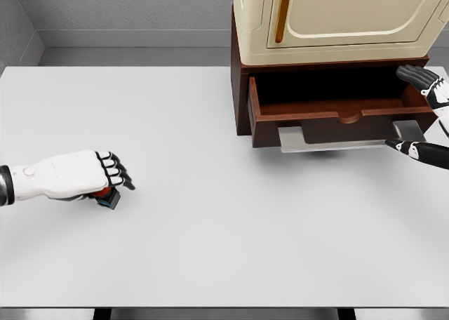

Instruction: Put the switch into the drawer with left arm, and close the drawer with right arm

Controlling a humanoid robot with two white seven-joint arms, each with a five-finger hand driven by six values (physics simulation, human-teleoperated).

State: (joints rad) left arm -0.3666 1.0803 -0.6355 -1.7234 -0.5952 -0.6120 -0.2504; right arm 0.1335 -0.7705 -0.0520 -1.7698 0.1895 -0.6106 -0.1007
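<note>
Fingers [116, 171] of the left hand [77, 174] grasp the switch [106, 196], lower left on the worktop [210, 158]. We note drawer [337, 113] open, upper right; right hand [424, 81] released beside it. Nothing delivered yet.

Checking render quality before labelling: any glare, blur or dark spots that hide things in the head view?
Head view: sharp, evenly lit, no glare on the table; the drawer interior is deeply shadowed; the left robot hand covers most of the switch.
</note>
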